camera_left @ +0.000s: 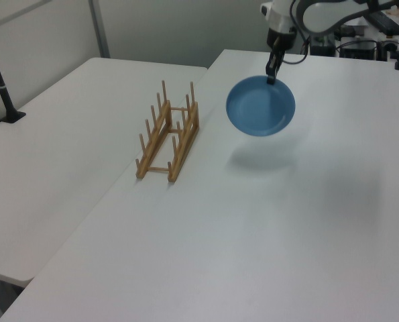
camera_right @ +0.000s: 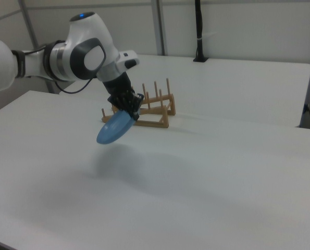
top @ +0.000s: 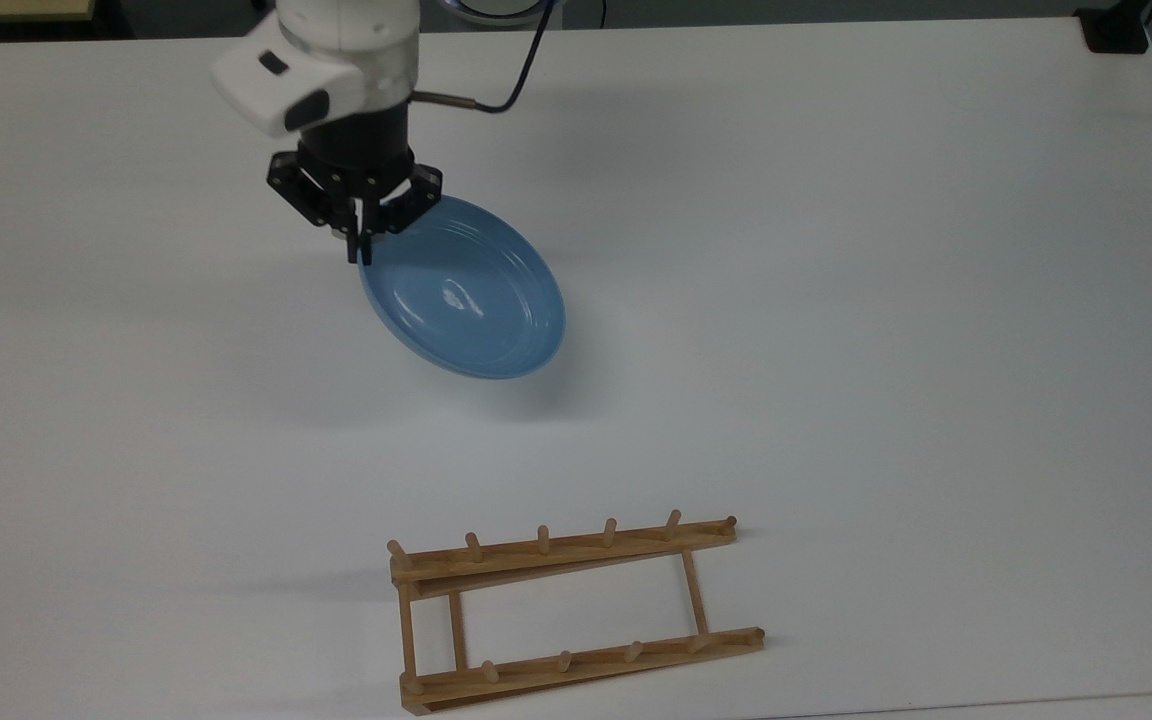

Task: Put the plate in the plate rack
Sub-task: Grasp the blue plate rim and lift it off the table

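Clamped by its rim, the plate [top: 463, 290] hangs tilted beneath the claw [top: 357, 243].

Plate [top: 466, 305]: round, shallow, glossy light blue, raised rim; tilted steeply, clear of the table, shadow beneath. Plate rack [top: 576, 612]: light-brown wood, two parallel pegged rails joined by thin crossbars; flat on table, well apart, unoccupied.

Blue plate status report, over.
Gripper shut on the round light-blue plate's rim. Plate airborne, tilted, above the white table. Light-brown wooden plate rack empty. Path between looks unobstructed.
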